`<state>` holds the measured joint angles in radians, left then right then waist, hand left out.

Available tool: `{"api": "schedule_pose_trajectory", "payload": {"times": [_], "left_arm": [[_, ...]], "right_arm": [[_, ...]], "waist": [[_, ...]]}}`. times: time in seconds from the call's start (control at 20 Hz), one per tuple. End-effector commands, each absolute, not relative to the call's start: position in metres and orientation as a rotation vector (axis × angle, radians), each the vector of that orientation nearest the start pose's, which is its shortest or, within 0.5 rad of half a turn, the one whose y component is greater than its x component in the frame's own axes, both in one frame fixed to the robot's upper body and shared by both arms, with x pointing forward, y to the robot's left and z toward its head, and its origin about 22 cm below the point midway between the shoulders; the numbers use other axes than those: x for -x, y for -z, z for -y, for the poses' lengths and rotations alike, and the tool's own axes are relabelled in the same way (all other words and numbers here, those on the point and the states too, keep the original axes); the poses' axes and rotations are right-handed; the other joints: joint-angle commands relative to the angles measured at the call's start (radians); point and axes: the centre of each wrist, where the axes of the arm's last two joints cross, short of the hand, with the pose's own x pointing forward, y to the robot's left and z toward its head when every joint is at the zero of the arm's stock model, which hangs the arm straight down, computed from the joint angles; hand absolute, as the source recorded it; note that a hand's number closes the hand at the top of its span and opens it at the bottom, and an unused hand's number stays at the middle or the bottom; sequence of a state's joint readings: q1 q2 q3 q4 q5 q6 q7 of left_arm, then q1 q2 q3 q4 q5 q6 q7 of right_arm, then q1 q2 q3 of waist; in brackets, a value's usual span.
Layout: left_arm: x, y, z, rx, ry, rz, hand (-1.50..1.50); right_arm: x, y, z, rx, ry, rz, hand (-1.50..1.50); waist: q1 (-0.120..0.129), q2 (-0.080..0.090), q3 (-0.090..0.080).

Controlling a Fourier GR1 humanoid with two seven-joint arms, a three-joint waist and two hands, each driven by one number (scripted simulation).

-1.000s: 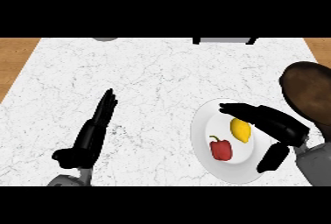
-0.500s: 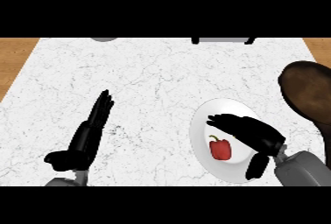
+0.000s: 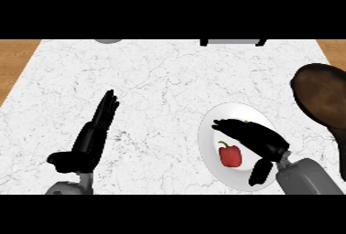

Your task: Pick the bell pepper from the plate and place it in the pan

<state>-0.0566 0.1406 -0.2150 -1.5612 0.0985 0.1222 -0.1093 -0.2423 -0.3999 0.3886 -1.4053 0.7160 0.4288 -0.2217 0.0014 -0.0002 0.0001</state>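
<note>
A broad stretch of bare table is seen left of the plate and above it. Farther left, part of that room is taken by the left robot hand, turned on edge with straight fingers. The plate's right half is covered by the right robot hand, fingers spread over it, but the pepper is left wholly uncovered toward the plate's left rim. Between the plate and the pan, up and to the right, a narrow strip of table is left bare.
</note>
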Motion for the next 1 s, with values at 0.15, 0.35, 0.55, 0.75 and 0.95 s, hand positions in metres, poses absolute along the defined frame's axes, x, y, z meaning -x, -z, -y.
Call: {"api": "schedule_pose_trajectory", "payload": {"times": [0.15, 0.35, 0.55, 0.75, 0.95], "left_arm": [[-0.235, 0.003, -0.221, 0.072, 0.138, 1.702, 0.0], [-0.253, 0.007, -0.202, 0.069, 0.123, 1.704, 0.0], [-0.238, -0.019, -0.208, 0.074, 0.114, 1.699, 0.0], [-0.256, -0.014, -0.193, 0.088, 0.142, 1.692, 0.0], [-0.236, -0.013, -0.203, 0.07, 0.139, 1.693, 0.0]], "right_arm": [[-0.288, 0.0, 0.231, 0.167, -1.555, 1.346, -1.5], [-0.308, 0.0, 0.196, 0.171, -1.574, 1.293, -1.5], [-0.307, 0.029, 0.195, 0.181, -1.574, 1.258, -1.5], [-0.314, 0.033, 0.193, 0.174, -1.783, 1.235, 1.5], [-0.305, 0.031, 0.198, 0.222, -1.771, 1.274, 1.5]], "waist": [[0.002, 0.0, 0.0], [0.001, 0.001, 0.0], [0.005, 0.0, 0.0], [0.007, 0.002, 0.0], [0.003, 0.0, 0.0]]}}
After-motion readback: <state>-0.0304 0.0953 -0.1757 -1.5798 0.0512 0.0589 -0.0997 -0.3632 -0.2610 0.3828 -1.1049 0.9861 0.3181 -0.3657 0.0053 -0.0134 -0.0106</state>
